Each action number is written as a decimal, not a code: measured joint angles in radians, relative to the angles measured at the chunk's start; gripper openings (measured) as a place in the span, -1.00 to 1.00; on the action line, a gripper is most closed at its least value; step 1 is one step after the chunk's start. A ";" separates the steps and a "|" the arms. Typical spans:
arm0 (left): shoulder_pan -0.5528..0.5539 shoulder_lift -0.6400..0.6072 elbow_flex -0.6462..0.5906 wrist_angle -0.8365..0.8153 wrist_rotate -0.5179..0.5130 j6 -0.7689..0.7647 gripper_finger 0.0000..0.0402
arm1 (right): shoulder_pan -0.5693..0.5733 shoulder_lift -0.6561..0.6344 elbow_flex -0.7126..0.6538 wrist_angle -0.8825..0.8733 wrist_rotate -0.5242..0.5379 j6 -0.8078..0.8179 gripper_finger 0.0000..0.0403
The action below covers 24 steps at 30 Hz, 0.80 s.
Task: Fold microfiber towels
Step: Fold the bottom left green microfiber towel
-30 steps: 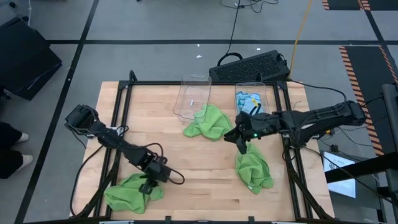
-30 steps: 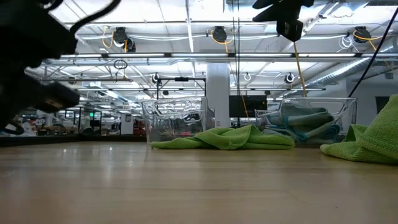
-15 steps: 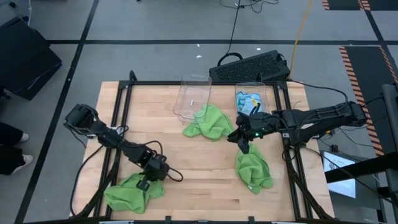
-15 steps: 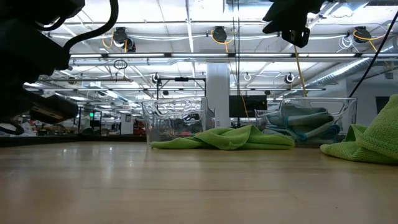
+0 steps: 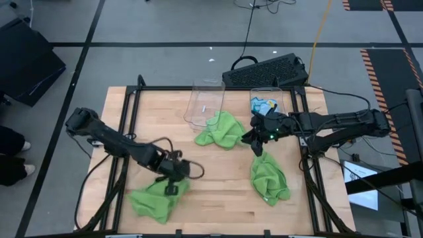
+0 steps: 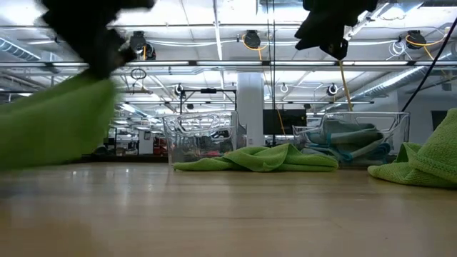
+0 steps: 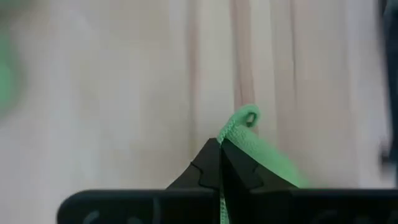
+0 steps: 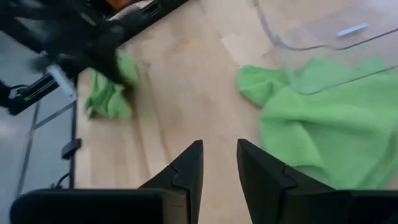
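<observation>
now pinching a lime towel at the bench's near left

pinching a fold of the lime green towel (image 5: 157, 200) with the left claw (image 5: 173, 186), fingers pressed together on the cloth; showing, in the left wrist view, a green edge (image 7: 249, 134) poking out from between the closed fingertips (image 7: 211, 163) over bare wood. hanging the cloth as a green blur (image 6: 61, 125) at the left of the low view, raised above the bench (image 5: 218, 198) there, with the rest of it lying bunched near the front left corner in the high view.

hovering with the right claw (image 5: 255, 143) above the bench, between the second green towel (image 5: 221, 129) and the third green towel (image 5: 269, 180), touching neither; fingers (image 8: 185, 168) standing a little apart with nothing between them, looking down on the middle towel (image 8: 311, 118).

lying crumpled against the front of the left clear bin (image 5: 201, 102), that middle towel. resting inside the right clear bin (image 5: 266, 92), a light blue towel (image 5: 264, 108). sitting heaped near the bench's right edge, well apart from the left one, the third green towel (image 6: 421, 164).

sitting beyond the bench's far edge, on the floor, a black keyboard-like slab (image 5: 264, 69).
</observation>
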 joint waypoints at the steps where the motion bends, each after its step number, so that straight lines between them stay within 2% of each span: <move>1: 0.009 -0.010 0.033 0.003 -0.041 -0.018 -0.99 | -0.011 0.000 0.000 0.000 0.000 -0.010 -0.55; 7: 0.054 -0.045 0.226 -0.025 -0.292 -0.076 -0.99 | -0.069 0.000 0.000 0.017 0.000 -0.073 -0.55; 13: 0.129 -0.058 0.399 -0.025 -0.470 -0.024 -1.00 | -0.077 0.000 0.000 0.220 -0.036 -0.156 -0.52; 16: 0.174 -0.057 0.476 -0.025 -0.508 0.050 -1.00 | -0.077 0.000 0.000 0.365 -0.055 -0.166 -0.46; 21: 0.254 -0.058 0.585 0.006 -0.510 0.195 -0.99 | -0.077 0.000 0.000 0.579 -0.056 -0.165 -0.30; 24: 0.303 -0.058 0.613 0.085 -0.454 0.274 -1.00 | -0.077 0.000 0.000 0.677 -0.055 -0.165 -0.16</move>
